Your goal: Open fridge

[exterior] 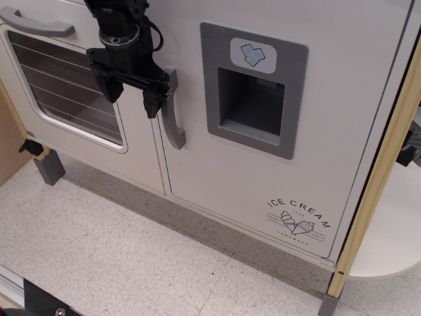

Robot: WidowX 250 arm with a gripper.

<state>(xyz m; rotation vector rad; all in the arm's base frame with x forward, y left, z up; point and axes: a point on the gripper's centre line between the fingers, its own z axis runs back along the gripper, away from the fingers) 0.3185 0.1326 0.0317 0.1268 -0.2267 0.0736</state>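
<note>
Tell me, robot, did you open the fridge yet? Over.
Hand open, empty, just left of the fridge handle. Fridge door shut, handle not gripped. Nothing in the way.

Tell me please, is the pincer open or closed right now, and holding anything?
Pincer: open, holding nothing, just left of the fridge handle.

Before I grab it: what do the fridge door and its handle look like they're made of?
Fridge door: probably painted wood or fibreboard, a flat matte white panel with a printed logo. Handle: likely moulded plastic, smooth uniform grey with a slight sheen and rounded edges. Neither can be confirmed by sight.
</note>
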